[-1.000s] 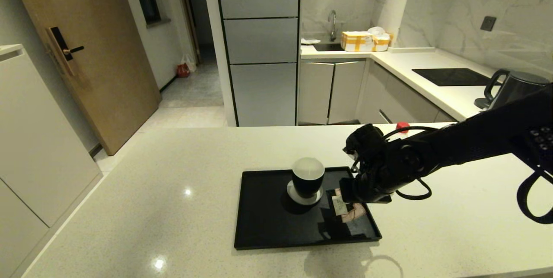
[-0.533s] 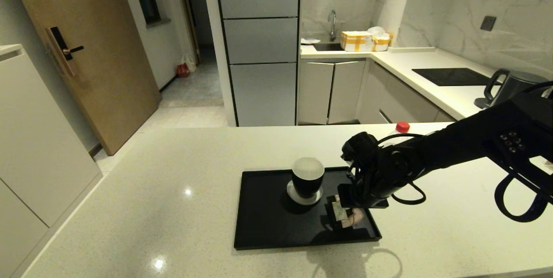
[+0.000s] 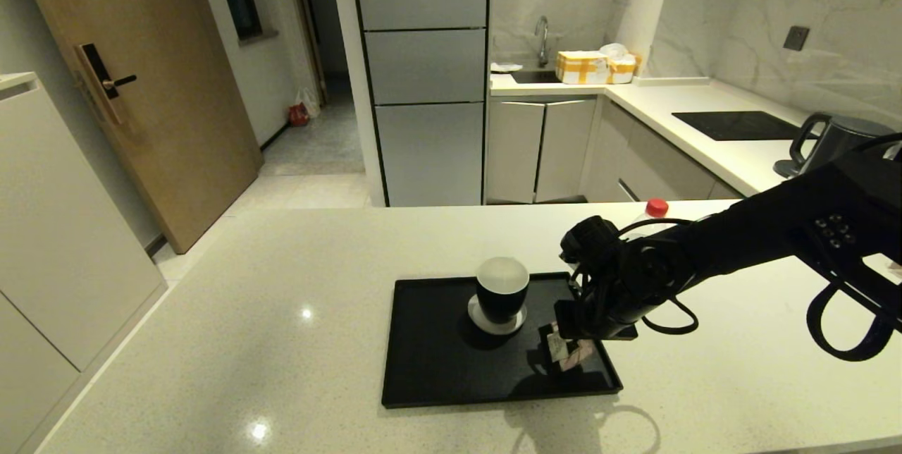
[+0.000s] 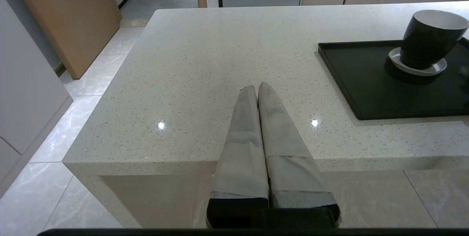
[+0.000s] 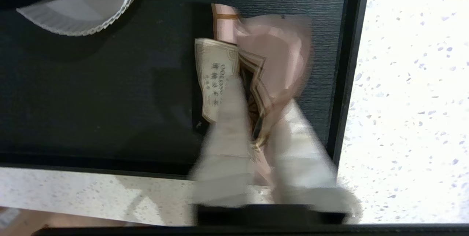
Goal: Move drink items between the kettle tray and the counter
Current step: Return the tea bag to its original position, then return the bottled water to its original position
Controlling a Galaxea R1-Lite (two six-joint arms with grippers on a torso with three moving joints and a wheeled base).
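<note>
Cream speckled stone forms the surface (image 3: 211, 313) across the lower half of the head view, carrying the black kettle tray (image 3: 437, 369) at center. On the tray stands a black cup (image 3: 502, 290) with a white inside, on a round grey coaster (image 3: 486, 323). At the tray's right part, the right end effector (image 3: 569, 347) is clamped on the pink-beige tea sachet (image 5: 271, 60), which crumples between its fingers (image 5: 227, 118); whether the sachet touches the tray is unclear. A red-capped water bottle (image 3: 656, 208) shows behind the right arm, upper right. The left end effector (image 4: 257, 88) hovers near the surface's edge, its fingers pressed together, holding nothing.
</note>
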